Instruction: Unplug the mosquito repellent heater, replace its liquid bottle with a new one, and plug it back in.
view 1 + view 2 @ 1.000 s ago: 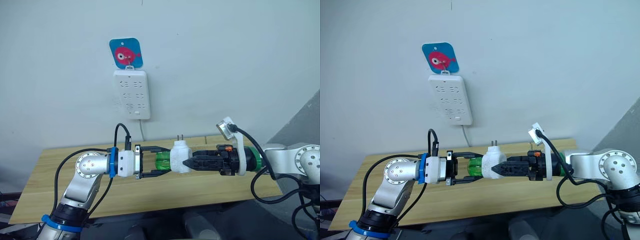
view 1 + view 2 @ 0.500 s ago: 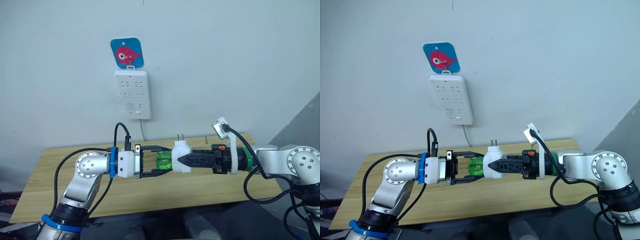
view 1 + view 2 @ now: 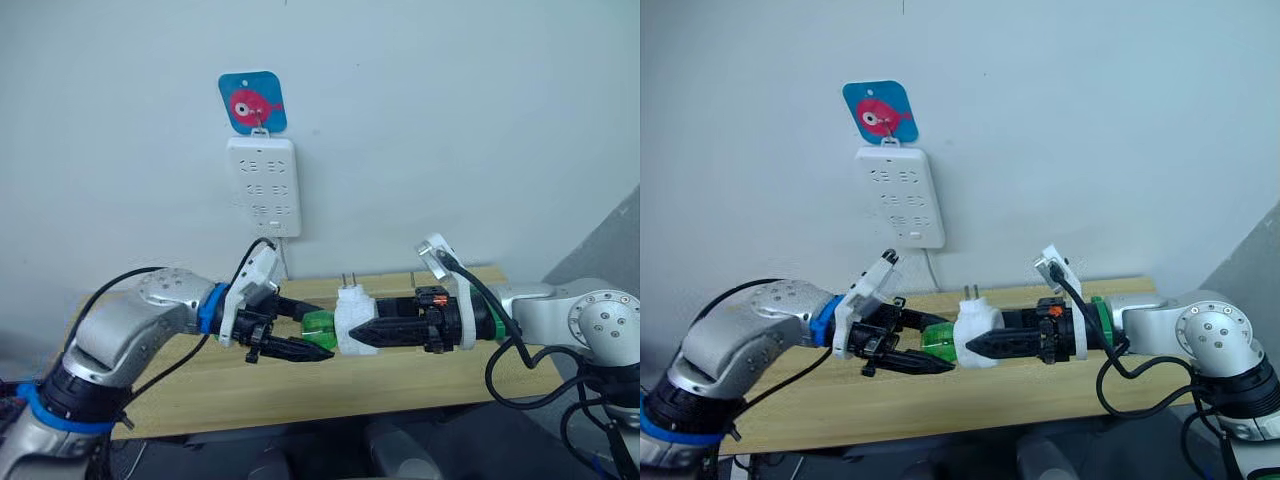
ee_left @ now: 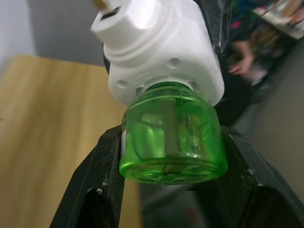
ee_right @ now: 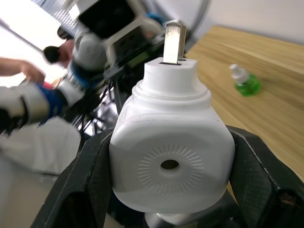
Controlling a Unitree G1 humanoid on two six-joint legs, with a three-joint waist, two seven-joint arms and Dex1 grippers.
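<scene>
The white mosquito repellent heater [image 3: 352, 318] hangs in the air over the wooden table [image 3: 180, 375], prongs pointing up. My right gripper [image 3: 366, 332] is shut on its body; in the right wrist view the heater [image 5: 173, 159] sits between both fingers [image 5: 78, 190]. A green liquid bottle [image 3: 319, 323] sticks out of the heater's underside, and my left gripper [image 3: 318, 338] is shut on it. The left wrist view shows this bottle [image 4: 173, 142] seated in the heater [image 4: 161, 52], clamped by the fingers [image 4: 97, 190]. Another green bottle [image 5: 244, 80] with a white cap stands on the table.
A white power strip [image 3: 264, 186] hangs on the wall behind the table, under a blue fish hook [image 3: 251, 102], its cable dropping to the table. A person's hand [image 4: 242, 61] shows beyond the table's edge.
My left arm has swung its elbow out to the left and rolled its wrist, the gripper staying on the green bottle. The heater and both grippers have shifted slightly left and lower.
</scene>
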